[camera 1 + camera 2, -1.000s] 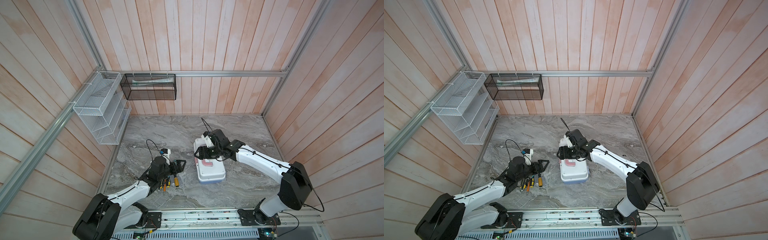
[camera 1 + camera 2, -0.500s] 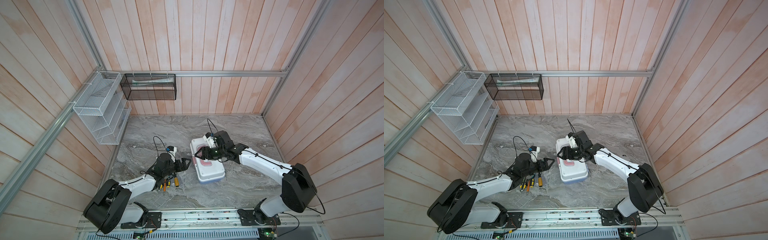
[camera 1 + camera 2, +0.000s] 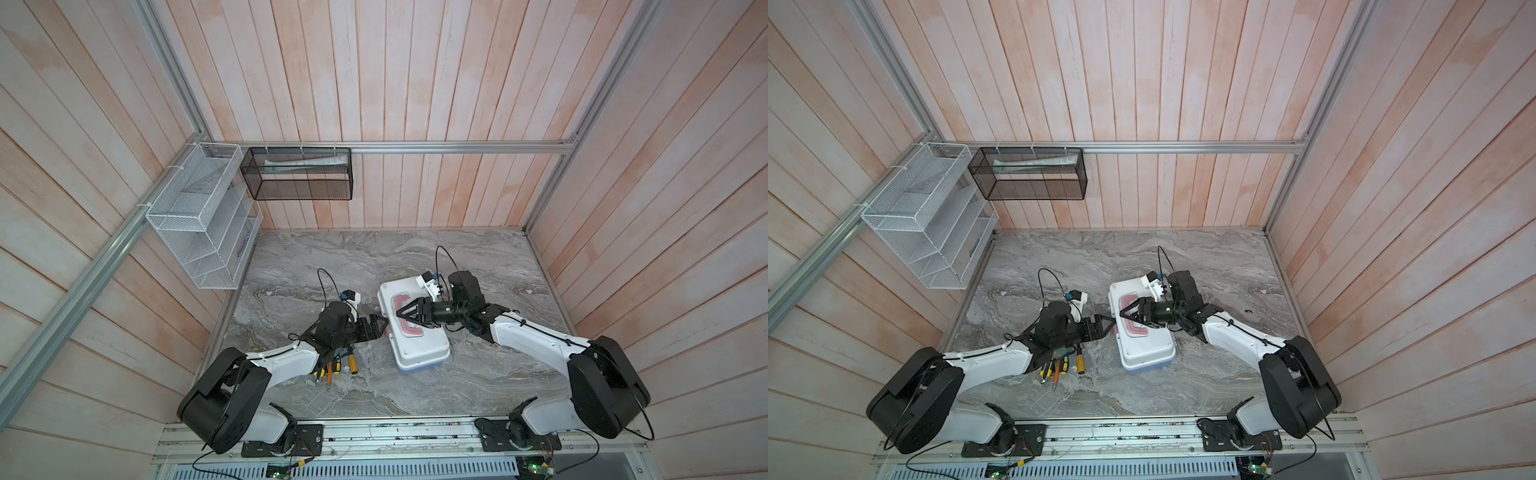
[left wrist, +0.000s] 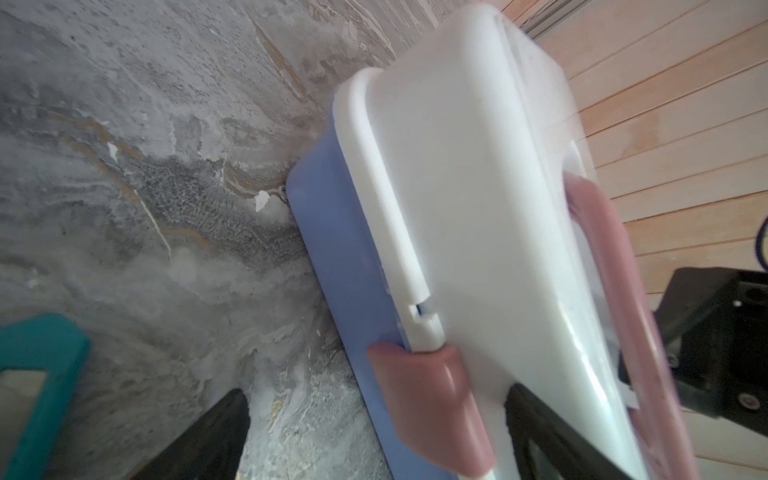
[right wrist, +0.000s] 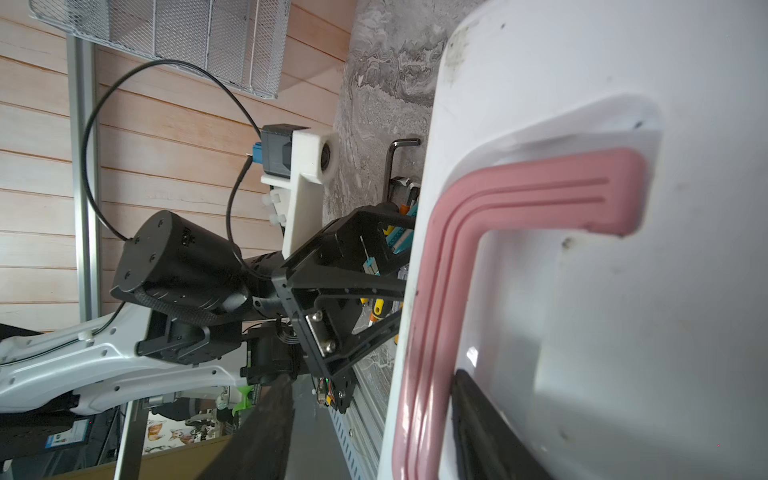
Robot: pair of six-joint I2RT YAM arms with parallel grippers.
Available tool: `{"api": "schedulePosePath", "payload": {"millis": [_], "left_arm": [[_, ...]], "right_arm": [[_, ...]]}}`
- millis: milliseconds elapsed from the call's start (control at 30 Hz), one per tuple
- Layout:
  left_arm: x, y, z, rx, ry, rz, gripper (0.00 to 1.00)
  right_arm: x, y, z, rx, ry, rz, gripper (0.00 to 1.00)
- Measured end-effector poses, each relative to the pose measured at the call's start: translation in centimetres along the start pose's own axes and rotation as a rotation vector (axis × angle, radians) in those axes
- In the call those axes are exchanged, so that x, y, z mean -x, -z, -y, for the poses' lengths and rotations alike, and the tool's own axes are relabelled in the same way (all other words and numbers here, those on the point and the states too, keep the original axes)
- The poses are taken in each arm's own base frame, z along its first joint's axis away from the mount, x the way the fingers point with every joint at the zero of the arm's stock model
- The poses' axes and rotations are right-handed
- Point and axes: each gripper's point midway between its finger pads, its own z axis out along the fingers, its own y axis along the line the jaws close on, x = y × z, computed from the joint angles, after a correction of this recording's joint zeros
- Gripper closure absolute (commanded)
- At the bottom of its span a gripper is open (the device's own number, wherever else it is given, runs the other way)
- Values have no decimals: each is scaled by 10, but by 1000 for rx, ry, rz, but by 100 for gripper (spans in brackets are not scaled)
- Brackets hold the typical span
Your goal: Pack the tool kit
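Right wrist view: the pink handle (image 5: pixel 436 291) of the closed tool kit (image 5: pixel 623 83), mid-table, lies between the narrowing jaws of the right gripper (image 3: pixel 400 316), not yet clamped. The left gripper (image 3: pixel 381 326) stays spread wide, empty, at the latch (image 4: pixel 428 395). Loose tools (image 3: pixel 336 368) lie outside; lid opening is probably next.

Both arms stretch low and forward from their bases, angled inward so that the two hands almost meet in the middle. The left hand (image 3: pixel 380 328) points toward the right arm with its fingers spread wide. The right hand (image 3: pixel 402 316) points back toward the left arm, fingers partly apart.
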Motion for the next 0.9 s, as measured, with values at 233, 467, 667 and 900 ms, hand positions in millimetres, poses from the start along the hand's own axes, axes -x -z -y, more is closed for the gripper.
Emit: {"api": "schedulePosePath", "payload": {"millis": [233, 467, 667, 900], "left_arm": [[2, 0, -4, 25, -3, 5, 2], [2, 0, -7, 52, -16, 3, 2], [3, 4, -9, 71, -25, 9, 2], [4, 6, -7, 70, -30, 10, 1]], "right_arm": [[10, 18, -6, 80, -25, 34, 48], [22, 42, -3, 39, 0, 97, 50], [50, 53, -16, -194, 130, 172, 49], [53, 39, -63, -509, 325, 195, 48]]}}
